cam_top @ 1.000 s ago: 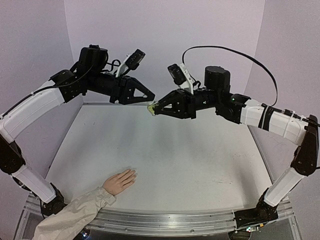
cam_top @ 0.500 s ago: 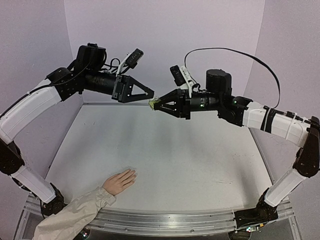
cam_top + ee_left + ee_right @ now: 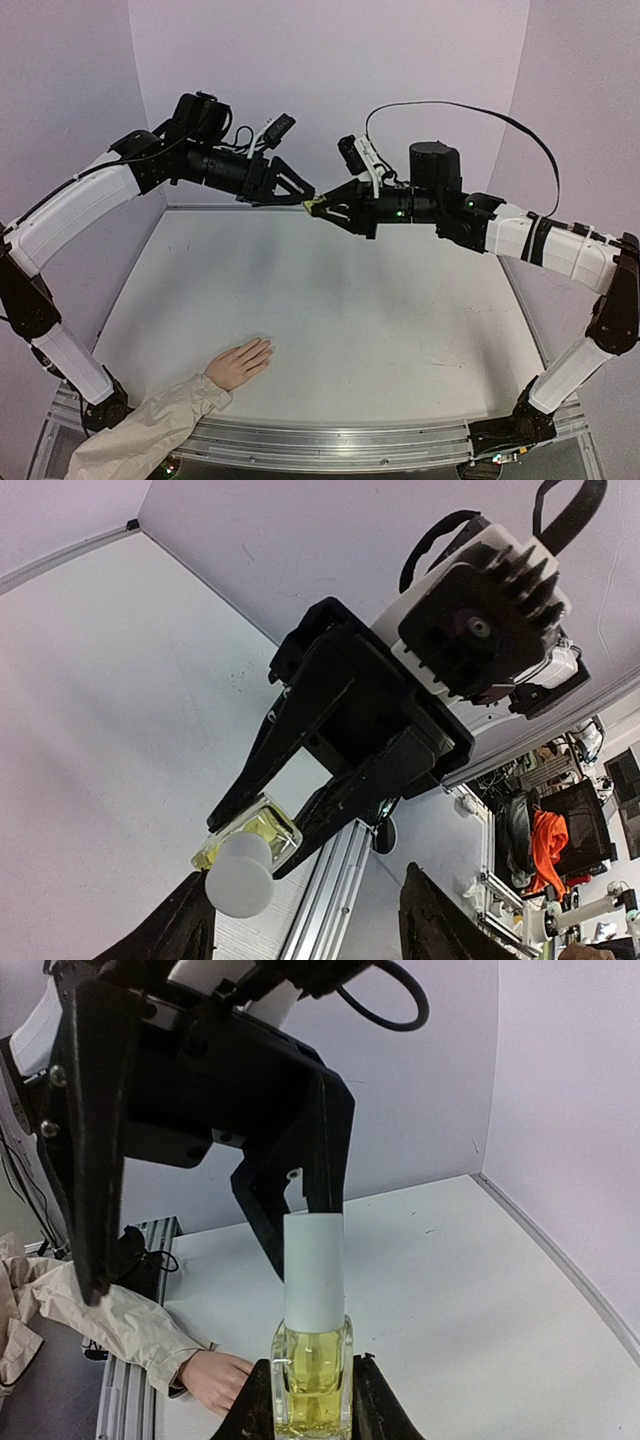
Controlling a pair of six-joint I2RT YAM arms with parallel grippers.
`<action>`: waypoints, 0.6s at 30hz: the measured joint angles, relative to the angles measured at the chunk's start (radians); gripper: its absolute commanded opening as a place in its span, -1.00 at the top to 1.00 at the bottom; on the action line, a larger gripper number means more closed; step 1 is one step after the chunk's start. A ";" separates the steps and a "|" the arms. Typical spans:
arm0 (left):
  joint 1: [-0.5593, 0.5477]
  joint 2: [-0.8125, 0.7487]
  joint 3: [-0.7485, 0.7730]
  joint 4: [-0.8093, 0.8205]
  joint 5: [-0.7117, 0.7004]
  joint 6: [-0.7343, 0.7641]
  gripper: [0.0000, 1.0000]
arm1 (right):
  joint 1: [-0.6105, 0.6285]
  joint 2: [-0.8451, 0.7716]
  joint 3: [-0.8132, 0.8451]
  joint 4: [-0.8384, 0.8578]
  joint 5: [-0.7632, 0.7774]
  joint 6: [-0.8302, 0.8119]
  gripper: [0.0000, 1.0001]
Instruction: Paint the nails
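Observation:
High above the table's far middle, my right gripper (image 3: 320, 208) (image 3: 312, 1405) is shut on a small yellow-green bottle (image 3: 311, 206) (image 3: 312, 1380), whose white cap (image 3: 314, 1270) points at the left arm. My left gripper (image 3: 298, 197) (image 3: 305, 930) faces it, open. The cap (image 3: 240, 875) sits between its fingers, close to one of them and not clamped. The pale peach hand (image 3: 238, 364) (image 3: 215, 1378) lies flat at the near left of the table, in a beige sleeve (image 3: 150, 430). Its nails (image 3: 266, 347) are too small to make out.
An aluminium rail (image 3: 330, 440) runs along the near table edge, by the arm bases. Purple walls close the back and both sides. A black cable (image 3: 450, 100) loops above the right arm. The white tabletop (image 3: 350, 300) lies well below both grippers.
My left gripper has opened and moved right toward the bottle, so its fingers now stand around the cap. The right gripper has kept its grip and turned the bottle slightly.

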 measured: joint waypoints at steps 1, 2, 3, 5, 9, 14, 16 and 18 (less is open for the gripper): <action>0.000 0.006 0.000 -0.002 0.000 -0.003 -0.12 | 0.000 0.000 0.000 0.000 0.003 -0.003 1.00; 0.000 0.011 0.000 -0.002 0.000 -0.006 -0.05 | 0.000 0.000 0.000 0.000 0.004 -0.004 1.00; 0.000 0.016 0.000 -0.002 -0.003 -0.008 0.00 | 0.000 0.000 0.000 -0.004 0.005 -0.005 1.00; 0.002 0.022 0.002 -0.003 -0.006 -0.013 0.02 | -0.003 0.000 0.000 -0.007 0.006 -0.006 1.00; 0.002 0.025 0.016 -0.008 -0.031 -0.027 -0.18 | -0.005 0.000 0.000 -0.007 0.006 -0.008 1.00; 0.003 0.025 0.033 -0.008 -0.058 -0.061 0.10 | -0.004 0.000 0.000 -0.010 0.006 -0.012 1.00; 0.003 0.026 0.035 -0.009 -0.063 -0.070 0.19 | -0.004 0.000 0.000 -0.011 0.006 -0.013 1.00; 0.003 0.031 0.039 -0.008 -0.065 -0.073 0.25 | -0.004 0.000 0.000 -0.015 0.006 -0.014 1.00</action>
